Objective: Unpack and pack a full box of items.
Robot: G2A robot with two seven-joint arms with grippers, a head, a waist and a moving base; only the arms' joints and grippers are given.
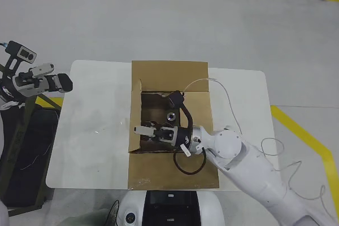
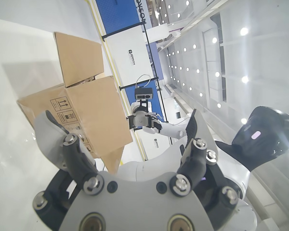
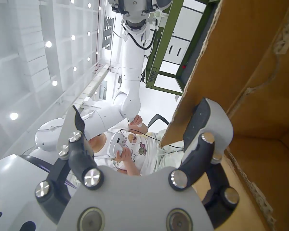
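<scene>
An open cardboard box [image 1: 169,73] stands mid-table with its flaps spread. Inside it lie a round metal part [image 1: 170,117] and some dark items that I cannot identify. My right gripper [image 1: 150,131] is level above the box's opening, at its raised left flap, open and holding nothing. In the right wrist view the gripper [image 3: 137,123] straddles the edge of the box wall [image 3: 207,56], with one finger [image 3: 202,121] on the inner side. My left gripper [image 1: 61,83] hangs off the table's left edge, pointing at the box, open [image 2: 121,128] and empty. The box's outside [image 2: 91,106] faces it.
The white table [image 1: 96,141] has bare room left of the box. A thin white cable [image 1: 226,93] runs over the box's far right corner. A black cable loop [image 1: 187,166] hangs under the right arm. A dark cart with a green frame [image 1: 22,152] stands beside the table's left edge.
</scene>
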